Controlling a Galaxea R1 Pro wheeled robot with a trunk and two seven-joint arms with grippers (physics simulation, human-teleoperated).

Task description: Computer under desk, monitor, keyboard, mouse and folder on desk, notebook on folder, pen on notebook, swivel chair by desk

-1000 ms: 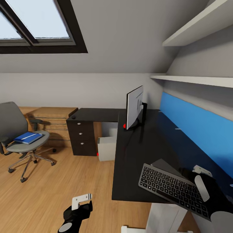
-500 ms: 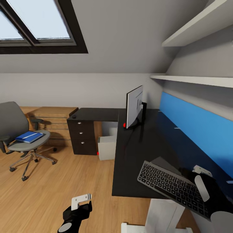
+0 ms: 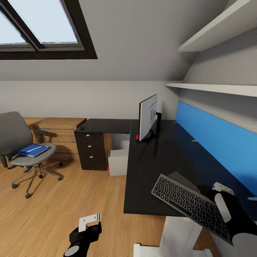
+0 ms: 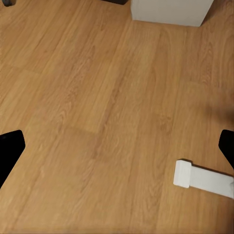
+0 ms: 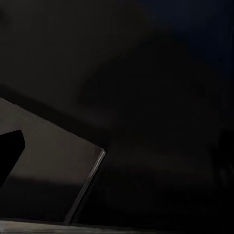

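My right gripper [image 3: 213, 194] is shut on the right end of the keyboard [image 3: 185, 201] and holds it tilted just above the front of the black desk [image 3: 157, 167]. The keyboard's grey underside [image 5: 44, 170] shows over the dark desktop. The monitor [image 3: 148, 119] stands edge-on farther back on the desk. The mouse [image 3: 82, 128] lies on the desk's left wing, and the computer [image 3: 117, 162] sits under it. A blue folder [image 3: 33, 150] rests on the swivel chair [image 3: 16, 142] at the left. My left gripper [image 3: 89, 222] hangs open over the floor. The notebook is out of view.
A dark drawer unit [image 3: 90, 151] carries the desk's left wing, with a wooden dresser [image 3: 59, 137] behind the chair. A blue wall panel [image 3: 217, 142] and white shelves [image 3: 214, 87] line the desk's right side. A white bar [image 4: 202, 178] lies on the wood floor [image 4: 97, 112].
The whole view has shifted slightly, so the camera has moved. The keyboard stays in my right gripper and sits a little farther over the desk. My left gripper has not changed.
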